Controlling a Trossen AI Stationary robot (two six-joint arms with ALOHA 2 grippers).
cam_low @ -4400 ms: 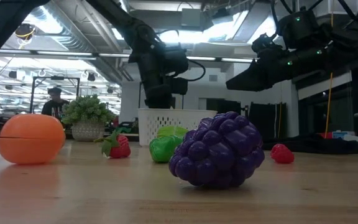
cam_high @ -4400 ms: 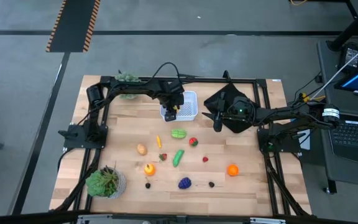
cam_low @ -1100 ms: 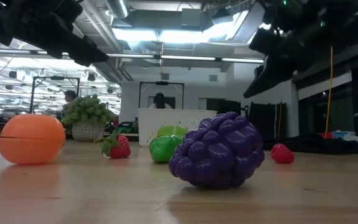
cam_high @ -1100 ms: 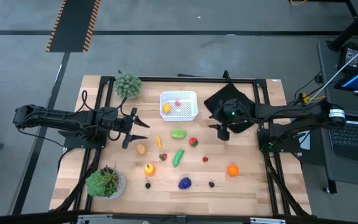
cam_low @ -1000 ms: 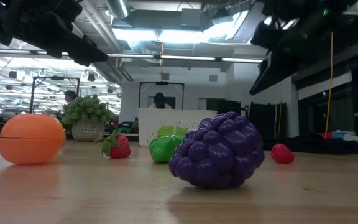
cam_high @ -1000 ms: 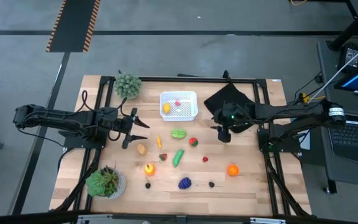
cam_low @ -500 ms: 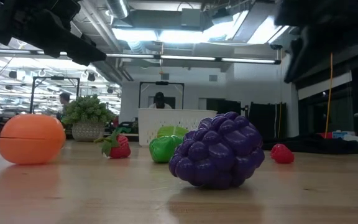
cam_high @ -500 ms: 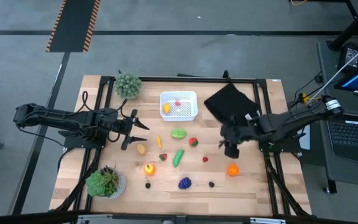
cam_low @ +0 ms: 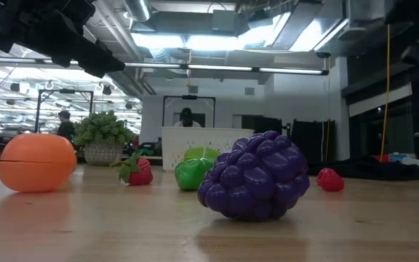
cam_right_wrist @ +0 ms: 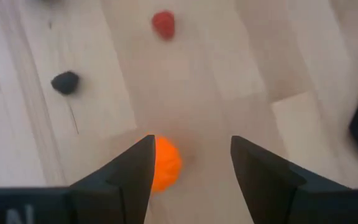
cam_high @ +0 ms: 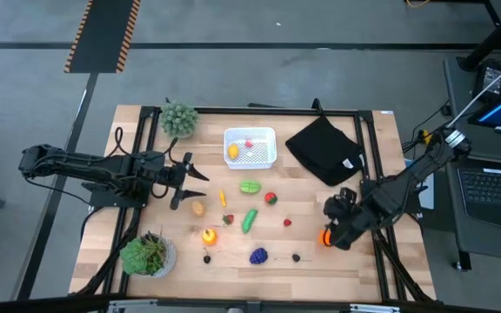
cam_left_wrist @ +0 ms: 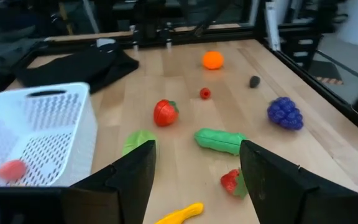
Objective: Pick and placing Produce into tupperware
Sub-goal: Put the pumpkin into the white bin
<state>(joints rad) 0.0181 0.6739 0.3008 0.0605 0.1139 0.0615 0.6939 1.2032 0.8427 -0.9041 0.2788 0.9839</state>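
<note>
The white tub [cam_high: 250,148] stands at the far middle of the table and holds a yellow piece and a red piece. Toy produce lies scattered on the wood: a green leafy piece [cam_high: 250,186], a tomato [cam_high: 270,198], a cucumber [cam_high: 250,220], purple grapes [cam_high: 258,256] and an orange [cam_high: 324,236]. My right gripper [cam_high: 331,233] is open, directly over the orange; in its wrist view the orange [cam_right_wrist: 165,163] shows between the spread fingers, gripper [cam_right_wrist: 191,149], close to one of them. My left gripper [cam_high: 191,184] waits open over the table's left side, gripper [cam_left_wrist: 196,155].
A black folded cloth [cam_high: 323,150] lies at the far right. Two potted plants stand at the far left [cam_high: 178,119] and near left [cam_high: 149,254]. A small dark piece [cam_high: 296,256] and a small red one [cam_high: 287,223] lie near the orange. A black frame edges the table.
My right gripper has swung from over the black cloth toward the table's near right and come down over the orange. The left arm has moved up from over the white tub to the table's left side, the yellow piece has gone from its fingers to lie in the tub, and the other produce has kept still.
</note>
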